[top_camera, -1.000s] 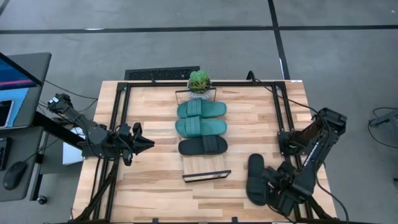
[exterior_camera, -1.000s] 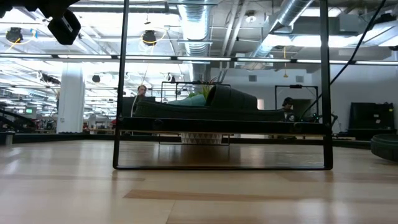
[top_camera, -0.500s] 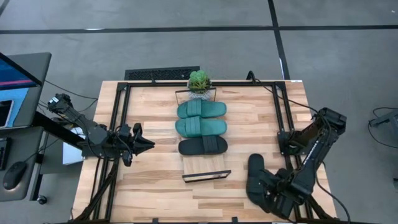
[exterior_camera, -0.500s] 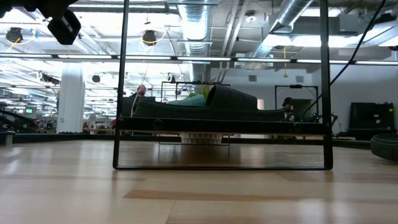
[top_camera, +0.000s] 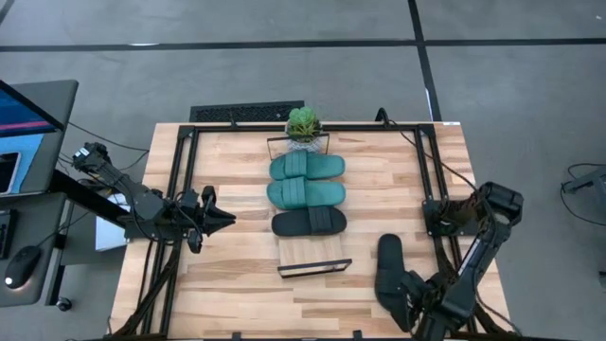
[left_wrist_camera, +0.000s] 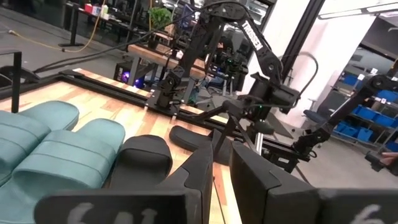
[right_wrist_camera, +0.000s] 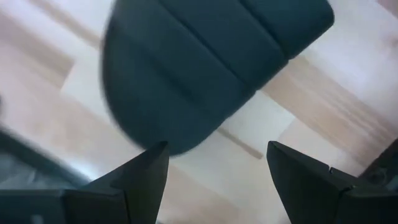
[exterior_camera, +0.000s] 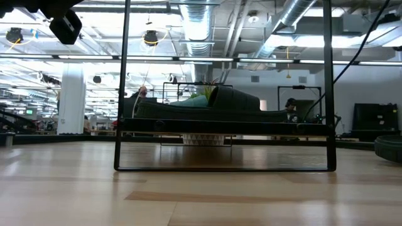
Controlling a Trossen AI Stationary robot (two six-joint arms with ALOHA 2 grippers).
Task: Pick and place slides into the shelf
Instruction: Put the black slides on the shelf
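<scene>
Over the last second the right gripper [top_camera: 417, 308] drew back toward the table's near edge, fingers wide and empty above the loose black slide [top_camera: 389, 272]. Three slides [top_camera: 307, 194] sat on the shelf [top_camera: 313, 257]. The right wrist view alone showed this gap. The left gripper [top_camera: 220, 217] waited, fingers narrow.

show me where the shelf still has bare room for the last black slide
Bare plank on the shelf lies between the black slide already placed and the shelf's near wire end. Farther back it is crowded: two teal slides and a plant. The loose black slide lies by the right pincer.
</scene>
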